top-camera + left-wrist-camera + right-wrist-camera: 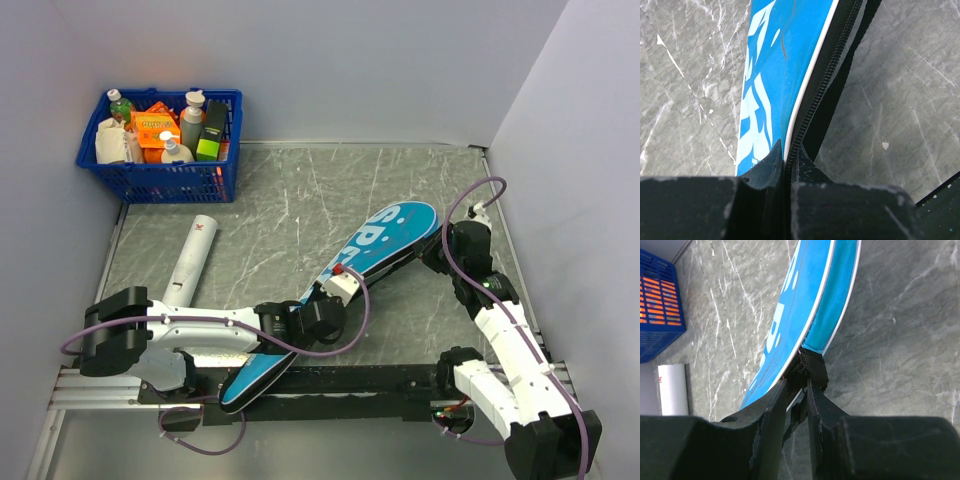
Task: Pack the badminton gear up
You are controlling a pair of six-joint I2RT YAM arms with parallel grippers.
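Cover [395, 232] is held diagonally above the counter [300, 200], long axis near-left to far-right. Left jaws are closed on its zipper edge [822, 85] at mid-length; right jaws, narrow, pinch the black tab [815, 371] at its head end.

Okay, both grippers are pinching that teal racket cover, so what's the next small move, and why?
Probably slide the left gripper a little along the zip toward the wide end, while the right gripper holds its black tab steady. The left gripper is shut on the teal cover at its zip edge. The zip ahead looks open, so it likely needs drawing closed.
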